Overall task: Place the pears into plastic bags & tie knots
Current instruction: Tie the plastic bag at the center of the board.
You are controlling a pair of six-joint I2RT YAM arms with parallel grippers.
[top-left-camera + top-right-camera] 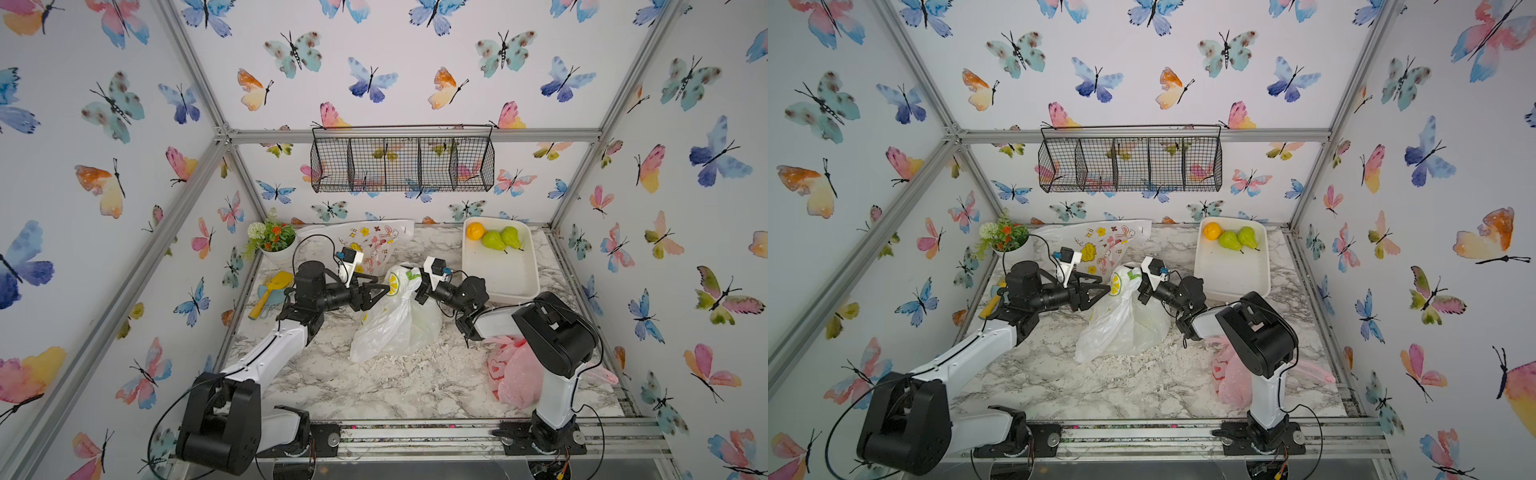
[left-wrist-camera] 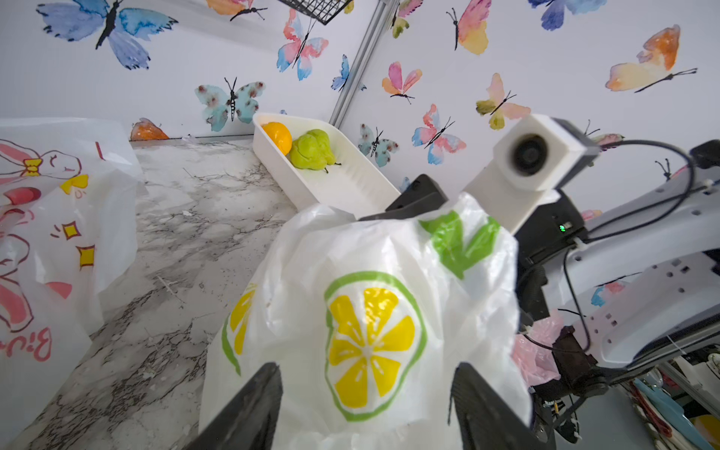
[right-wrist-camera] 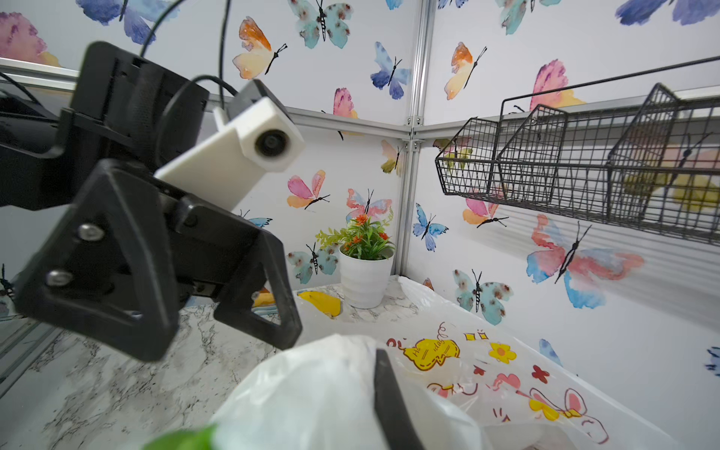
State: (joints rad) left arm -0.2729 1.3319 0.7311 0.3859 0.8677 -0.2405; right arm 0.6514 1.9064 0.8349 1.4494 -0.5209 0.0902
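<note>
The white plastic bag with lemon print [image 1: 395, 324] [image 1: 1121, 324] stands mid-table, its top pulled up. My right gripper [image 1: 417, 286] [image 1: 1140, 286] [image 3: 370, 393] is shut on that raised top; one black finger [image 3: 385, 389] shows with plastic draped over it. My left gripper [image 1: 384, 291] [image 1: 1106, 291] [image 2: 366, 368] is open, its fingers spread on either side of the bag's lemon print without pinching it. Two green pears [image 1: 493, 240] [image 1: 1229, 240] [image 2: 311, 150] lie in the white tray [image 1: 503, 278]. The pink bag [image 1: 515, 374] [image 1: 1231, 378] lies under my right arm. What the bags hold cannot be made out.
The doodle-print bag [image 1: 370, 241] [image 3: 506, 370] lies flat at the back. An orange [image 1: 475, 230] shares the tray. A potted plant [image 1: 272, 241] and a yellow scoop [image 1: 270, 291] sit at the back left. A wire basket [image 1: 401, 164] hangs on the back wall.
</note>
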